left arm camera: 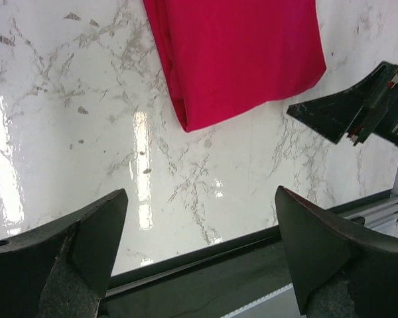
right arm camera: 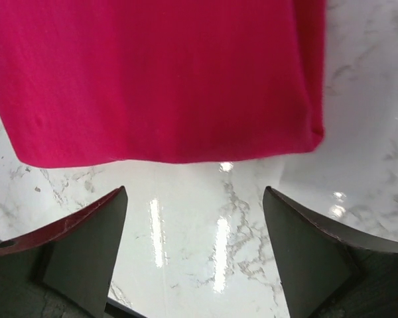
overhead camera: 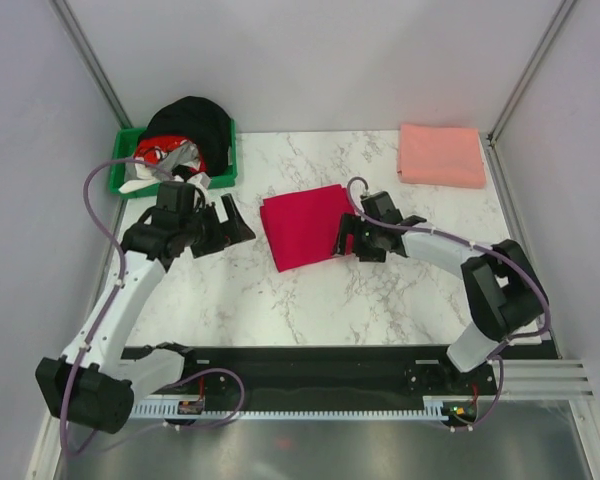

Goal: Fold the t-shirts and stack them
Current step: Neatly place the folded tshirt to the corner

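Your left gripper point(overhead camera: 230, 224) stands with its jaws spread wide and nothing between them; in its wrist view only bare marble shows between the two fingers point(left arm camera: 93, 232), and it hangs just left of the red t-shirt point(overhead camera: 302, 228) without touching it. Your right gripper point(overhead camera: 345, 243) is also spread apart and holds nothing: it sits at the shirt's right edge, and its own camera shows the folded hem of the red cloth point(right arm camera: 152, 79) just ahead of the fingertips point(right arm camera: 96, 225), with shiny table between them. Whether a finger brushes the cloth you cannot tell from here. The red t-shirt lies folded into a flat, slightly skewed rectangle near the middle of the marble table point(overhead camera: 310, 300), between your two grippers. The pink t-shirt point(overhead camera: 442, 155) lies folded flat at the far right corner, well apart from the red one. At the far left corner stands the green bin point(overhead camera: 228, 152), heaped with a black cloth point(overhead camera: 188, 120) on top and red and white pieces point(overhead camera: 170, 155) spilling toward its near rim, just behind your left gripper.
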### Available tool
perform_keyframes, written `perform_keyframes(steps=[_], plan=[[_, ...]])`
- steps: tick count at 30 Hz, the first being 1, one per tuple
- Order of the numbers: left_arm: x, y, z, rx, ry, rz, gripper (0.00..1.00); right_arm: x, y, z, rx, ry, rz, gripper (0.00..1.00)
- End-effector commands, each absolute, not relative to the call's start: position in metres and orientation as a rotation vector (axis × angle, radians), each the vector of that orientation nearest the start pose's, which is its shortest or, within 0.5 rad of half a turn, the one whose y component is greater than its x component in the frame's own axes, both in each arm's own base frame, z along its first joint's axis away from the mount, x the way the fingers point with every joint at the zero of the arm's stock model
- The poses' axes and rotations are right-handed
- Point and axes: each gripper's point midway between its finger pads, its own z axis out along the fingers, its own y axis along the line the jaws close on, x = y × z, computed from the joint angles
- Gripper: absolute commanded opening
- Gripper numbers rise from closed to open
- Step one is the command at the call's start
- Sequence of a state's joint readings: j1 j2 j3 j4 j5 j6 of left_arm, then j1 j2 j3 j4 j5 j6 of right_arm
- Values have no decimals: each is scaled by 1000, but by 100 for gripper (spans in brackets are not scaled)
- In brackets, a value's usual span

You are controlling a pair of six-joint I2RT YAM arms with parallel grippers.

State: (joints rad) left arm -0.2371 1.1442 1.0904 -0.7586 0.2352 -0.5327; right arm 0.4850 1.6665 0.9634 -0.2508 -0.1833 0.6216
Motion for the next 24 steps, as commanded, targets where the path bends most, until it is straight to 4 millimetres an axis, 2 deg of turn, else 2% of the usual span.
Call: perform_keyframes(steps=[1,2,3,4,5,6,8,9,10,11,12,13,14,15,16,17,18,19,20,21,22,24], plan=[[250,-127,206,-132,2403,-656,100,321,203,91,137,2513,529,92],[242,-126,213,-108,2370,-664,100,323,194,98,142,2491,477,93],[234,-124,209,-99,2380,-658,100,324,194,110,126,2469,481,96],[230,-122,208,-78,2372,-651,100,327,185,121,102,2447,441,98],[224,-119,216,-63,2327,-650,100,331,183,127,89,2434,434,98],[221,-116,211,-68,2325,-633,100,343,184,145,79,2395,442,98],[218,-112,215,-62,2287,-618,100,361,178,143,51,2409,409,98],[214,-110,219,-53,2260,-612,100,375,184,155,30,2385,452,98],[213,-109,220,-38,2244,-603,100,387,181,140,38,2420,438,98],[212,-108,221,-27,2230,-602,100,397,181,138,26,2423,441,98],[212,-105,219,-48,2224,-582,100,413,189,149,7,2398,485,98],[210,-105,221,-73,2212,-594,100,426,189,130,13,2432,480,98],[209,-105,220,-84,2208,-600,100,436,190,128,10,2431,477,98],[206,-107,213,-87,2222,-617,100,453,194,139,-15,2394,476,98],[205,-108,212,-101,2212,-632,100,463,195,119,-21,2428,467,98],[207,-109,212,-102,2187,-642,99,471,197,114,-26,2431,470,98],[207,-109,208,-105,2182,-647,98,486,204,124,-41,2397,496,98],[206,-106,215,-95,2148,-635,98,491,209,101,-63,2438,520,98],[207,-104,220,-97,2126,-624,98,497,213,94,-69,2443,524,98],[209,-97,218,-129,2110,-581,100,508,217,99,-76,2421,542,98],[209,-94,217,-151,2098,-575,100,511,219,74,-69,2465,543,98],[207,-96,220,-142,2088,-592,100,516,229,65,-83,2479,594,98]])
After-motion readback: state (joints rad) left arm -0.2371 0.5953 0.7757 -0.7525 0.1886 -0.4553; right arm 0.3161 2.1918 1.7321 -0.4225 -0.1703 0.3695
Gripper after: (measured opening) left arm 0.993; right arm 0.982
